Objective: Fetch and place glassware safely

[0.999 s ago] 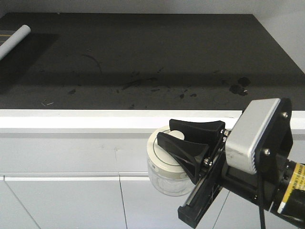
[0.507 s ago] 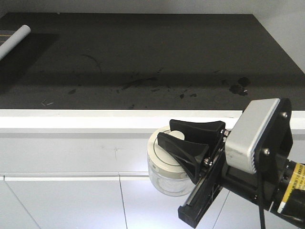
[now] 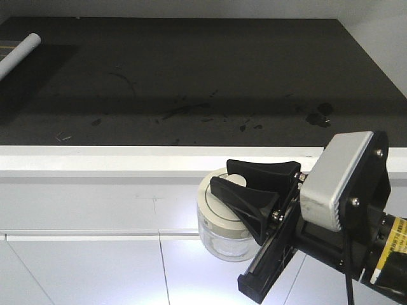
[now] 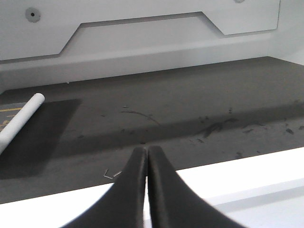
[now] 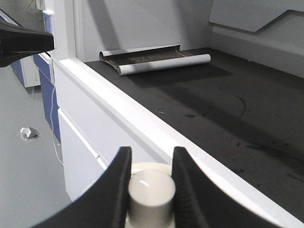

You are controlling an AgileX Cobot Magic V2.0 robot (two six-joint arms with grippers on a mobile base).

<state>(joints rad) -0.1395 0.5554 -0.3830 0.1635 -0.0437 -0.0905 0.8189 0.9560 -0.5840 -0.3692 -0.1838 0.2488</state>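
Jar (image 3: pixel 219 244): squat clear glass | lid (image 3: pixel 208 202): round, off-white, centre knob (image 5: pixel 151 190)

You have next to nothing new to note since a second ago. The jar (image 3: pixel 216 238) in the right gripper (image 3: pixel 220 173) may sit a trace lower and further right against the counter edge (image 3: pixel 127 159), too slight a shift to be sure of.

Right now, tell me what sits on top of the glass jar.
An off-white lid with a centre knob caps the jar. The right gripper pinches that knob, its fingers hiding part of the lid.
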